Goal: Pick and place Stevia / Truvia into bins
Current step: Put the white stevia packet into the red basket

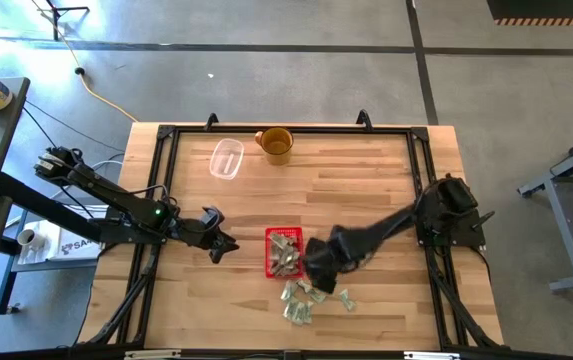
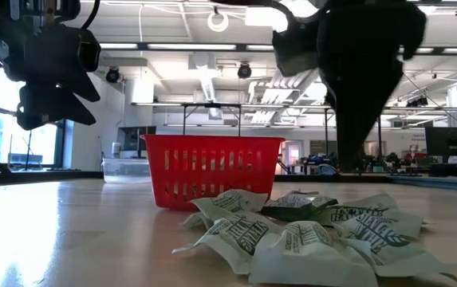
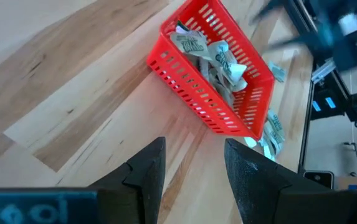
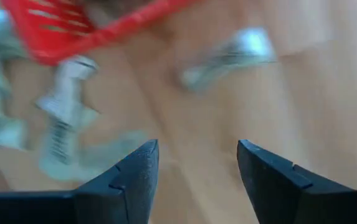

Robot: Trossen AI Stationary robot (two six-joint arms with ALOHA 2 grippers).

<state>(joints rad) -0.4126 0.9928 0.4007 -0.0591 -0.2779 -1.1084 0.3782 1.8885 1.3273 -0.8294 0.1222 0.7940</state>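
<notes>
The red basket [image 1: 284, 251] is sitting upright mid-table, holding several pale green-and-white packets [image 3: 210, 55]. More loose packets [image 1: 306, 298] are lying heaped on the table just beside it.

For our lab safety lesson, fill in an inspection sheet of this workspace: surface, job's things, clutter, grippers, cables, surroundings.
Surface: wooden table, black frame at its edges.
Job's things: red bin holding several sweetener packets; loose packets piled on the table beside it.
Clutter: clear container and yellow-brown mug at the far edge.
Grippers: left gripper open, empty, beside the bin; right gripper open, empty, above the loose packets.
Cables: yellow cable on the floor.
Surroundings: concrete floor; nobody seen.
</notes>
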